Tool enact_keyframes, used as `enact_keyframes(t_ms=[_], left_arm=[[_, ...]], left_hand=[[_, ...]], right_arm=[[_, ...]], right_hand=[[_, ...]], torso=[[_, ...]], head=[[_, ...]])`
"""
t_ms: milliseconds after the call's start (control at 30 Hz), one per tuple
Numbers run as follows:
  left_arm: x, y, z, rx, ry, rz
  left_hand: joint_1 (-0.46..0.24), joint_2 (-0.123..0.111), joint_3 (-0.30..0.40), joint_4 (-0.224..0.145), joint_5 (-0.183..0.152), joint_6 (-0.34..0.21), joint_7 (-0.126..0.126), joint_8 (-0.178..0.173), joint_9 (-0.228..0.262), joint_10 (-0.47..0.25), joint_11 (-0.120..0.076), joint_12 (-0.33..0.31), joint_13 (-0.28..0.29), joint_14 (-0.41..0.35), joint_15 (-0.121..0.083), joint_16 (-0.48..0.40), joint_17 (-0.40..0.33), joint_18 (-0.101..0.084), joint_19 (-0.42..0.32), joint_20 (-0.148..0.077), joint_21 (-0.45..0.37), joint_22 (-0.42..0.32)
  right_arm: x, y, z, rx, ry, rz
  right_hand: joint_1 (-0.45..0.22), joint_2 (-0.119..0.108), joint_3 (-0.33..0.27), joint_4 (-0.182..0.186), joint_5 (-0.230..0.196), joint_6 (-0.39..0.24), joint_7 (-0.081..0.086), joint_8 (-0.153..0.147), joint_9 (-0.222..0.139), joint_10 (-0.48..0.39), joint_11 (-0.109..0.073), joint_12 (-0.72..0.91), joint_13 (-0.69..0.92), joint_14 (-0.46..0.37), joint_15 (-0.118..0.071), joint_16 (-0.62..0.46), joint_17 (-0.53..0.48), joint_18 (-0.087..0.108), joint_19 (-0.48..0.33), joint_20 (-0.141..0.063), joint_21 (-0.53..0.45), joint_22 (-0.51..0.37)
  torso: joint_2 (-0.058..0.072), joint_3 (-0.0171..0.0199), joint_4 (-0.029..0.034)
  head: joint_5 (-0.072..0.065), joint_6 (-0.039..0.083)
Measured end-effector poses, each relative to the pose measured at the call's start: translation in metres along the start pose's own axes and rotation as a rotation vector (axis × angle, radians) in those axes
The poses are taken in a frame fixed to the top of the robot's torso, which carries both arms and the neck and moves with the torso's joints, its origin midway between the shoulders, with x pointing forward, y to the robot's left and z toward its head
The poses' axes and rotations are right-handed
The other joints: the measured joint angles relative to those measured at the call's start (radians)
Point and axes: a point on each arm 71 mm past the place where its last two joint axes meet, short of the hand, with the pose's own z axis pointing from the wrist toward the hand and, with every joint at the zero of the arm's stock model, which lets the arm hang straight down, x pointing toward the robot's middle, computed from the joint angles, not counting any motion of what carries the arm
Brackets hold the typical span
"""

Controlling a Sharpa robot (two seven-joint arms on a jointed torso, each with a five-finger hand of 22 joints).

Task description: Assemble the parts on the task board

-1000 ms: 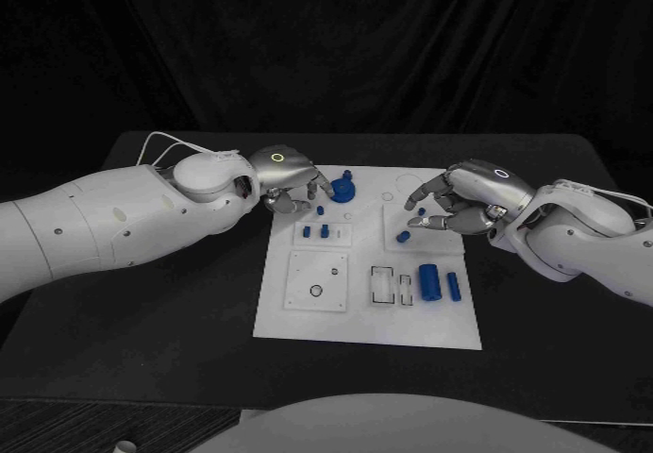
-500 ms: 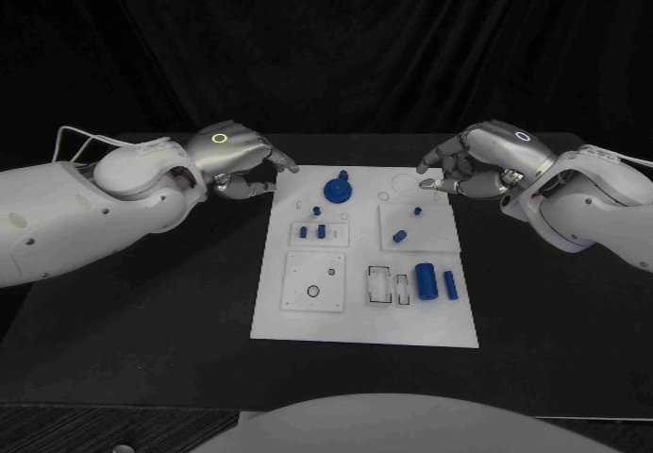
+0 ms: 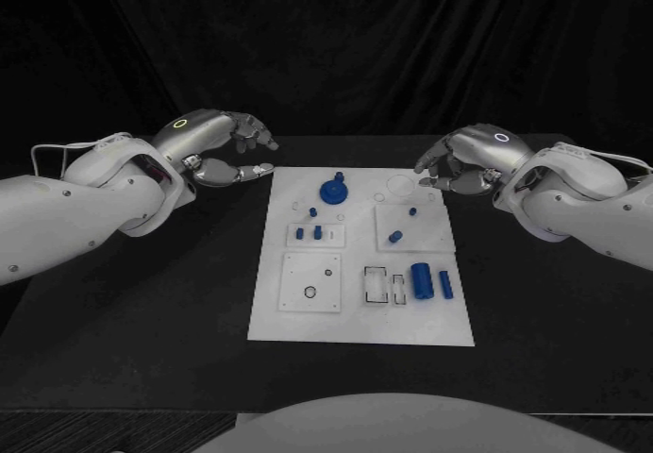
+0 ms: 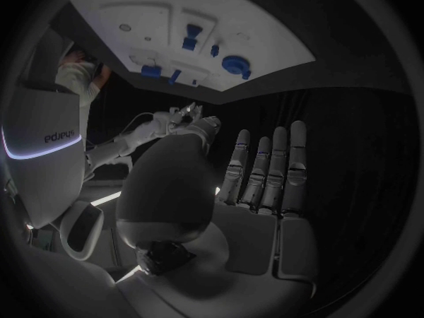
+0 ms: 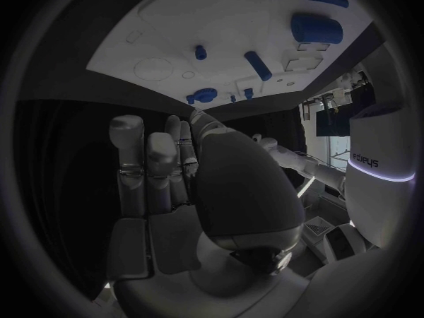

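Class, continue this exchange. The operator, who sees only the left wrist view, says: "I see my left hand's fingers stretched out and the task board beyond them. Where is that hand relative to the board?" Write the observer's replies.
Observer: In the head view your left hand hovers over the black table, just off the far left corner of the task board, not above it.
Operator: And the right hand, is it carrying a part?
Observer: No. The right wrist view shows the right hand with its fingers partly curled and nothing in them.
Operator: Where is it?
Observer: At the board's far right corner, opposite yours.
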Motion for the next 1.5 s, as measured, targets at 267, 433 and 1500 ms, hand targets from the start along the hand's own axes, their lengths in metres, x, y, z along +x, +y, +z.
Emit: enact_keyframes(t_ms=[267,433,1500], left_arm=[[0.006,0.0,-0.002,-0.012,-0.058,-0.289],[0.011,0.002,-0.004,-0.022,-0.061,-0.448],[0.027,-0.001,-0.008,0.041,-0.018,-0.749]], left_hand=[[-0.027,0.092,-0.16,0.006,0.102,-0.045,0.047,-0.005,-0.025,-0.189,-0.036,-0.032,-0.122,-0.362,-0.042,-0.364,-0.353,-0.016,-0.376,0.056,-0.279,-0.255],[0.01,0.135,-0.224,0.005,0.096,-0.26,0.0,-0.015,-0.061,-0.367,-0.091,-0.139,-0.201,-0.507,-0.057,-0.553,-0.495,-0.03,-0.56,0.098,-0.296,-0.573],[0.082,0.264,-0.425,0.006,0.031,-0.596,-0.076,-0.039,-0.09,-0.496,-0.14,-0.186,-0.234,-0.562,-0.034,-0.671,-0.556,-0.029,-0.588,0.106,-0.299,-0.824]], right_arm=[[0.014,-0.003,0.001,0.018,0.058,-0.023],[0.02,-0.004,0.0,0.022,0.083,-0.028],[0.05,-0.002,-0.006,0.038,0.231,-0.008]], right_hand=[[-0.085,-0.004,-0.034,0.006,-0.056,-0.009,0.009,-0.008,-0.003,-0.009,0.009,-0.029,-0.044,0.01,0.01,0.039,0.034,0.0,0.014,0.014,0.027,0.0],[-0.13,-0.003,-0.054,0.007,-0.073,-0.021,0.015,-0.02,-0.01,-0.02,0.016,-0.031,-0.056,0.015,0.015,0.066,0.057,0.0,0.026,0.015,0.059,0.0],[-0.088,-0.013,-0.051,-0.002,0.066,-0.039,0.014,-0.047,-0.066,-0.032,0.028,-0.112,-0.162,0.006,0.024,0.067,0.042,0.0,0.032,0.021,0.033,0.0]], torso=[[-0.012,-0.0076,0.0128],[-0.021,-0.0127,0.0192],[-0.048,-0.0259,0.0297]], head=[[-0.022,0.0],[-0.028,0.0],[-0.05,0.0]])
